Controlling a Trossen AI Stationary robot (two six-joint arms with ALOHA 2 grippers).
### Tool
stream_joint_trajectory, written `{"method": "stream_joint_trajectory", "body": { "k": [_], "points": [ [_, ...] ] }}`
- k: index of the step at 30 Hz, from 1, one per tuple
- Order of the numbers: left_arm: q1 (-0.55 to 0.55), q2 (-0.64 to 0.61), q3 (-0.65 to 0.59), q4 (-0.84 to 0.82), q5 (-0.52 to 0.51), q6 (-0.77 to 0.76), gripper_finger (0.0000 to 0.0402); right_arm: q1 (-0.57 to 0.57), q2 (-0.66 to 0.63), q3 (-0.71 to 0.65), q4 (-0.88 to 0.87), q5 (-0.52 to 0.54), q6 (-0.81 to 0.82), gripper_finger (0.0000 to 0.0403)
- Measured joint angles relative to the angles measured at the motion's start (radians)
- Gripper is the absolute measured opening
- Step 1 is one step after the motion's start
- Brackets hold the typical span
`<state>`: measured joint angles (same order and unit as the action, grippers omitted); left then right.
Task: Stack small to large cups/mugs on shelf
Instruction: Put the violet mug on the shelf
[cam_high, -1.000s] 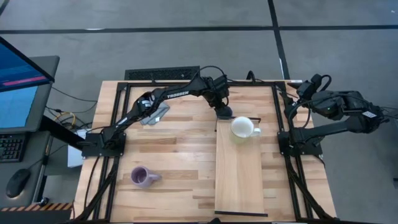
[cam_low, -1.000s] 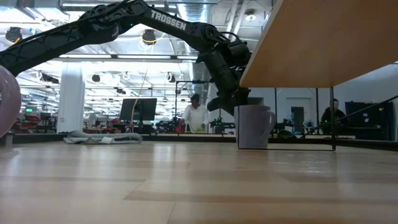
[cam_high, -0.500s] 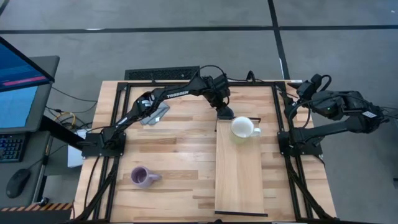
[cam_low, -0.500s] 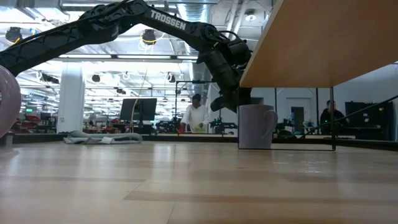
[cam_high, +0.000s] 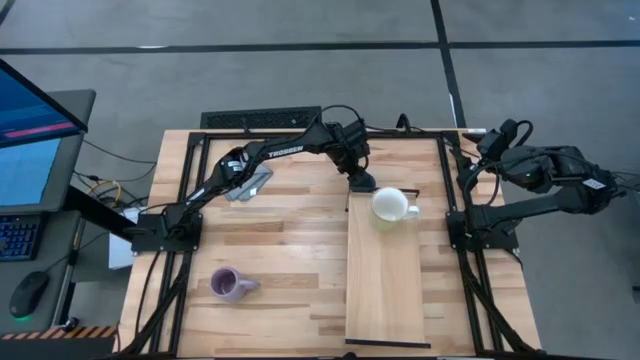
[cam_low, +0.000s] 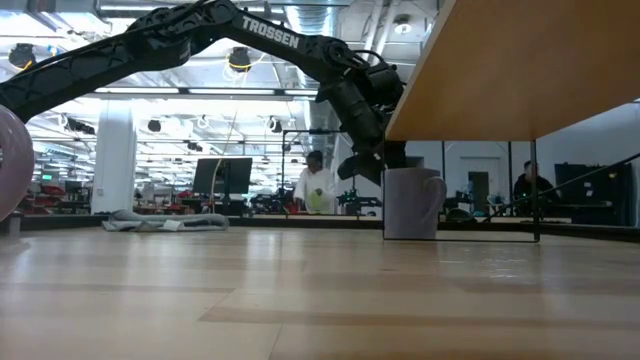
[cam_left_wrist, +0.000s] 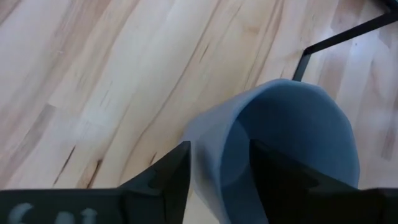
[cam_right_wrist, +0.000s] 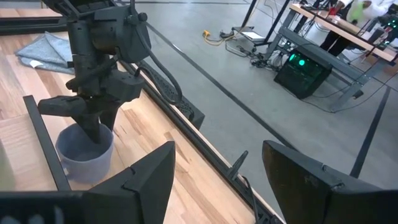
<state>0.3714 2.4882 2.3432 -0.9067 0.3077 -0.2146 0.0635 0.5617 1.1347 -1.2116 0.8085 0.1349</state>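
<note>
Straddling the smooth slate-blue mug (cam_left_wrist: 280, 155) wall (one finger inside), the left gripper (cam_right_wrist: 93, 115) stands parted; right gripper (cam_right_wrist: 217, 180) gapes wide.

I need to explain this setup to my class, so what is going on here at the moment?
The left gripper straddles the rim of a blue mug standing on the table just beside the far end of the wooden shelf, one finger inside it and one outside. A white mug already sits on that end of the shelf. A purple mug lies on the table near the front. The right gripper waits open at the table's right edge.
</note>
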Motion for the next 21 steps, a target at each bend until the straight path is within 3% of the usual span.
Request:
{"method": "stream_joint_trajectory", "body": {
  "k": [11, 21],
  "points": [
    [0.002, 0.000, 0.000, 0.013, 0.002, 0.055, 0.0204, 0.000, 0.000, 0.000, 0.000, 0.000, 0.067, 0.0265],
    [0.007, -0.001, 0.000, 0.030, 0.028, 0.072, 0.0216, 0.000, 0.000, 0.000, 0.013, 0.000, 0.077, 0.0265]
  ]
}}
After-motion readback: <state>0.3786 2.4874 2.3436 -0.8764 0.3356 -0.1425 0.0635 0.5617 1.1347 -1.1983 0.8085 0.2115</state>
